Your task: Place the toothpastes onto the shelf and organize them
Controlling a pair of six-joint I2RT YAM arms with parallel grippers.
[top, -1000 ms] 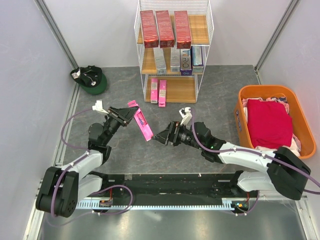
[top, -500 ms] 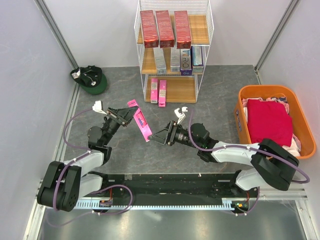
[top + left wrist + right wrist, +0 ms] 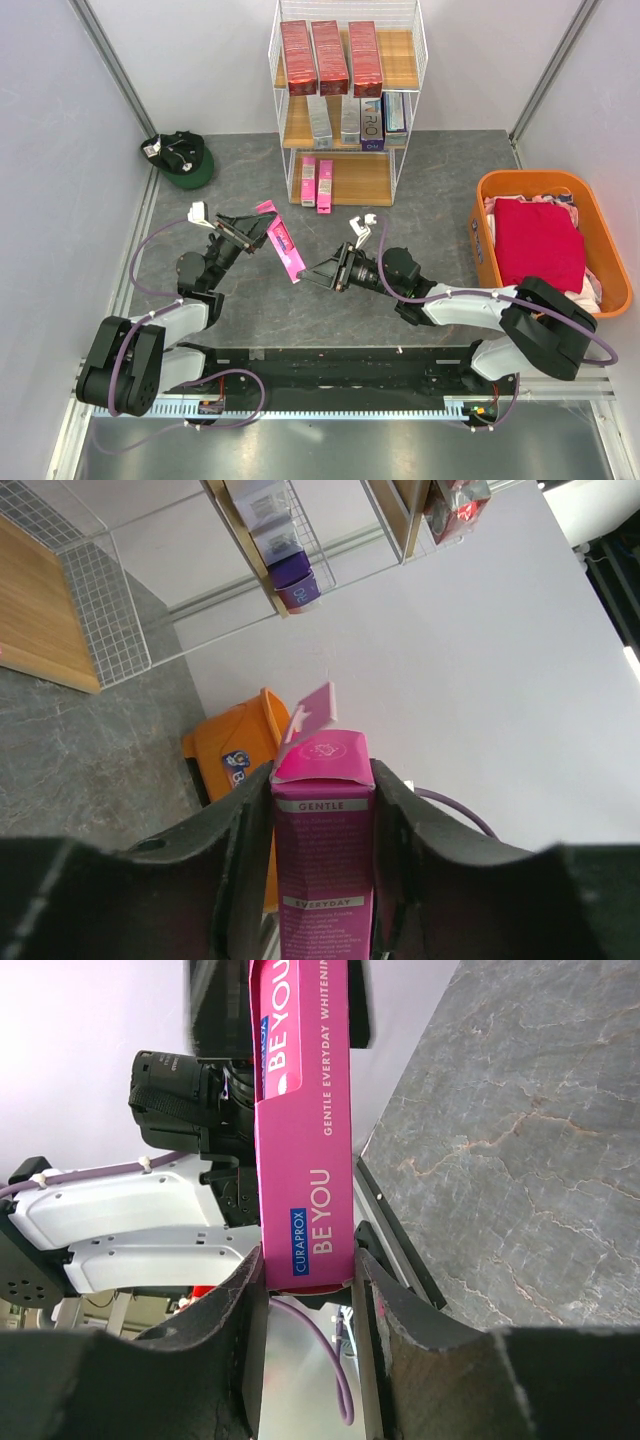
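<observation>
Pink toothpaste box (image 3: 284, 250) midair | left claw (image 3: 260, 232) grips upper part | right claw (image 3: 305, 278) grips lower end | both reaching inward

Left wrist view: the pink toothpaste box (image 3: 322, 870) runs off the bottom edge, hiding part of the orange tub (image 3: 235, 750).

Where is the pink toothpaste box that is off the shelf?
Top view, left of centre: the pink toothpaste box hangs above the table, clamped at either end by the left pincer and right pincer, nearer than the shelf.
</observation>
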